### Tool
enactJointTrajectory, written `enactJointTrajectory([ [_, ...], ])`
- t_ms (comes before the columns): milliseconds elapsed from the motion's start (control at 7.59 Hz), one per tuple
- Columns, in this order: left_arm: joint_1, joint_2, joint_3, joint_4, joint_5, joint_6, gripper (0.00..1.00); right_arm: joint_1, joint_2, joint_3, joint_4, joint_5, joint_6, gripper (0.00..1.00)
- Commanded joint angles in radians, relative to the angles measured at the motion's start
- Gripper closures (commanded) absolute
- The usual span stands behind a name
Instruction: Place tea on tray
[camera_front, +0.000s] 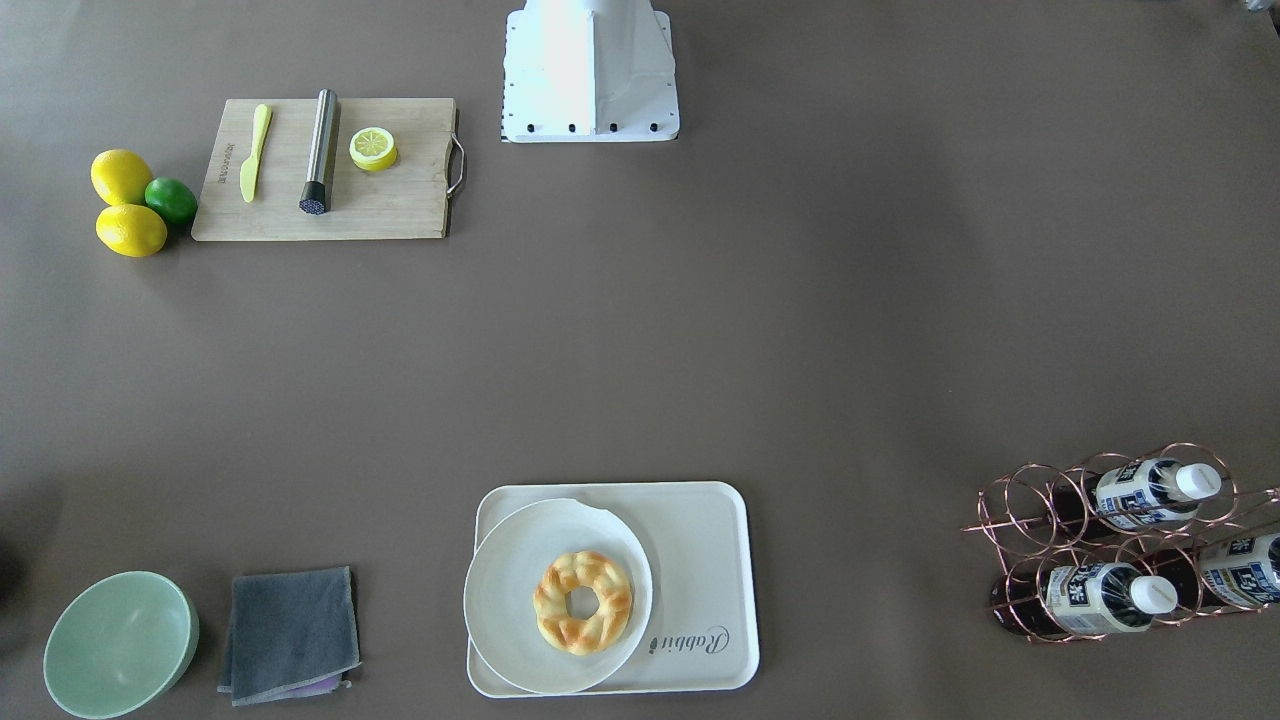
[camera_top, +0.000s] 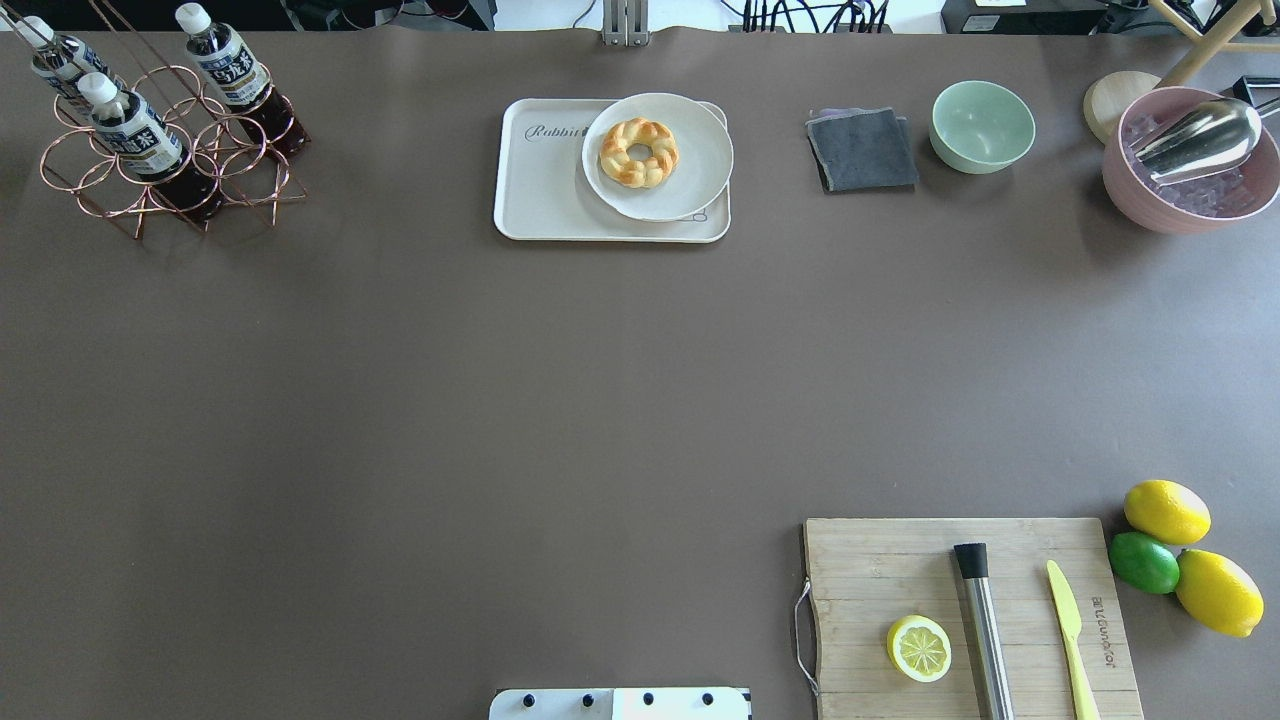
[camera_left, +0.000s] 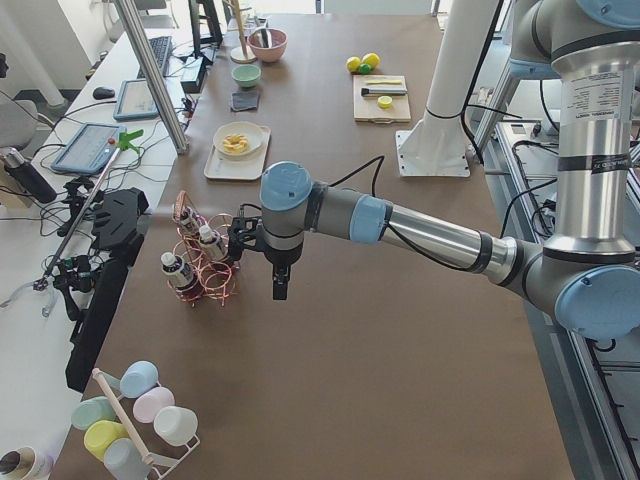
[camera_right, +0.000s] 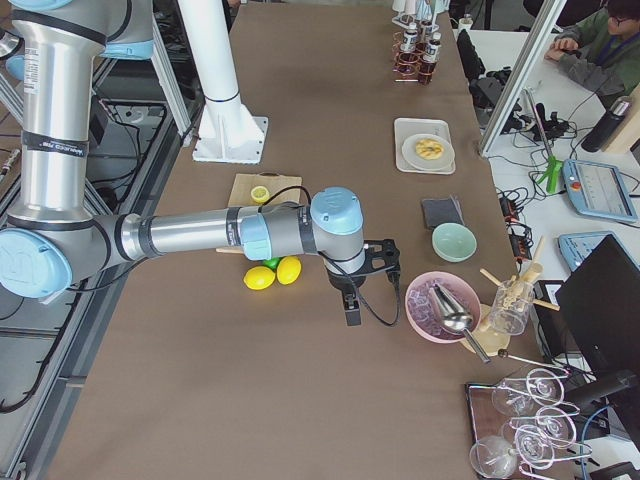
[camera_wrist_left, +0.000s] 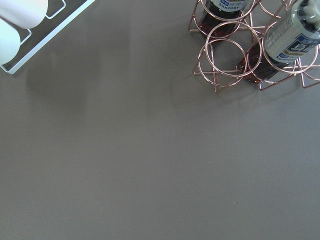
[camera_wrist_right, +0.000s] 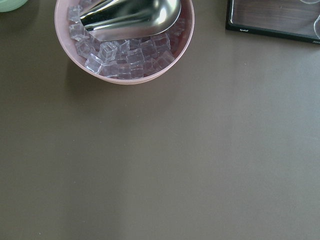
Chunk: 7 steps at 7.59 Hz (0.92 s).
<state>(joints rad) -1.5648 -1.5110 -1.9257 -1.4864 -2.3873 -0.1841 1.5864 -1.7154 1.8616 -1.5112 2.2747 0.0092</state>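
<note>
Three tea bottles lie in a copper wire rack (camera_front: 1040, 520): one on top (camera_front: 1150, 490), two below (camera_front: 1110, 597) (camera_front: 1245, 570). They show at the far left in the overhead view (camera_top: 130, 135). The cream tray (camera_front: 700, 560) with "Rabbit" lettering holds a round white plate (camera_front: 520, 560) with a braided doughnut (camera_front: 583, 602); the tray's lettered end is bare (camera_top: 545, 190). My left gripper (camera_left: 278, 285) hangs over the table beside the rack; the left wrist view shows two bottles (camera_wrist_left: 295, 35). My right gripper (camera_right: 352, 310) hangs near the pink bowl. I cannot tell whether either is open or shut.
A pink bowl of ice with a metal scoop (camera_top: 1190, 160), a green bowl (camera_top: 983, 125) and a grey cloth (camera_top: 862, 150) sit right of the tray. A wooden cutting board (camera_top: 900, 570) holds a lemon half, a steel muddler and a yellow knife; lemons and a lime (camera_top: 1143, 562) lie beside it.
</note>
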Motion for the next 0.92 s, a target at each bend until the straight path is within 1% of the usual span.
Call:
enactJointTrajectory([
  [0, 0.002, 0.000, 0.008, 0.001, 0.000, 0.000, 0.03, 0.000, -0.003, -0.001, 0.002, -0.001, 0.000, 0.00],
  [791, -0.004, 0.002, 0.016, 0.005, 0.007, -0.011, 0.03, 0.000, -0.010, -0.001, 0.002, -0.003, 0.000, 0.00],
])
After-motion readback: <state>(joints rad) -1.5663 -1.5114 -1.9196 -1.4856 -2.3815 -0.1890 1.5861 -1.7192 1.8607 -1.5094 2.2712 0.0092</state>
